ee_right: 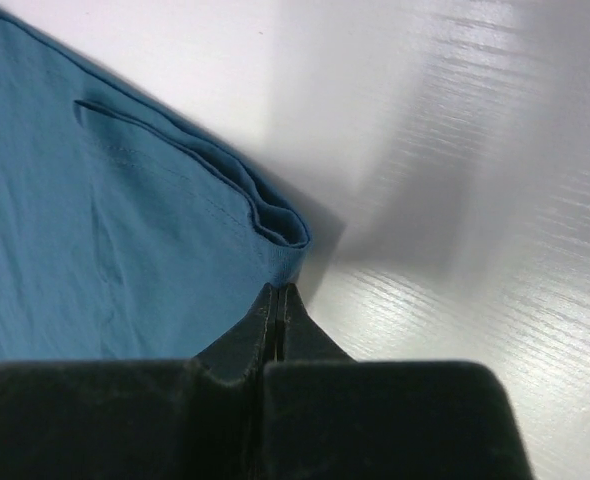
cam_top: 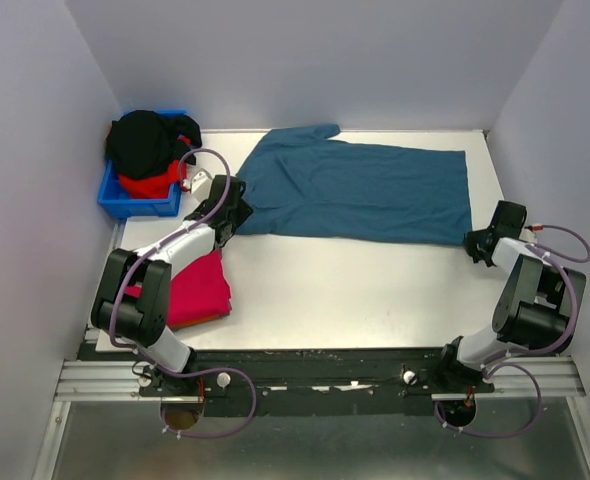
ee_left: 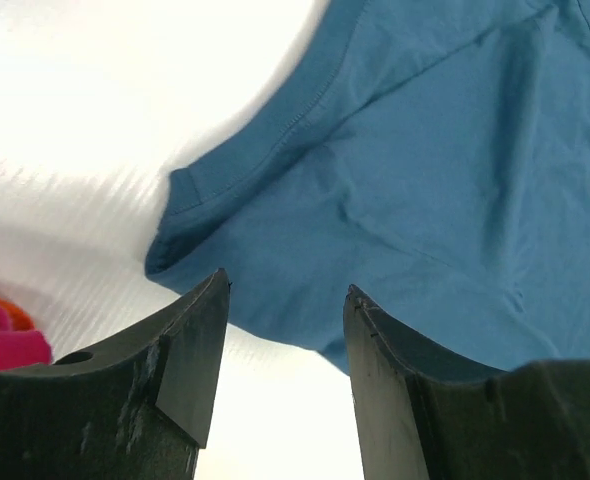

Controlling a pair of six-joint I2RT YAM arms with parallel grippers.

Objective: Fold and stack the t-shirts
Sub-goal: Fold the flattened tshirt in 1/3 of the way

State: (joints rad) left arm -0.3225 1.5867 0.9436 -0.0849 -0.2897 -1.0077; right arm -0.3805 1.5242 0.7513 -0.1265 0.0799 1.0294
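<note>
Two arms work opposite ends of one spread shirt. At the far left corner a small blue bin (cam_top: 110, 197) sits against the left wall, heaped with a black t-shirt (cam_top: 143, 140) over a red t-shirt (cam_top: 150, 184). Nearer along the left edge of the table (cam_top: 355, 300), a folded crimson-pink t-shirt (cam_top: 197, 285) lies partly under the left arm. In the left wrist view an orange t-shirt (ee_left: 9, 308) shows as a thin edge against it.

The left gripper (cam_top: 237, 215) is over the near left corner of the teal-blue t-shirt (cam_top: 365, 190). Its jaws stand apart with nothing between them, and a hemmed sleeve edge and the shirt's lower border lie just ahead of the fingertips (ee_left: 215, 290). Bare tabletop shows to the left of that hem.

The teal-blue t-shirt lies flat across the far half of the table, its collar end to the left and its straight hem to the right, close to the right wall. A broad bare strip of table runs between its near edge and the arm bases.

The right gripper (cam_top: 472, 243) is at the shirt's near right corner. Its jaws are pressed together, and the doubled hem corner runs straight into the tips, apparently pinched. Open table lies to the right of it.
</note>
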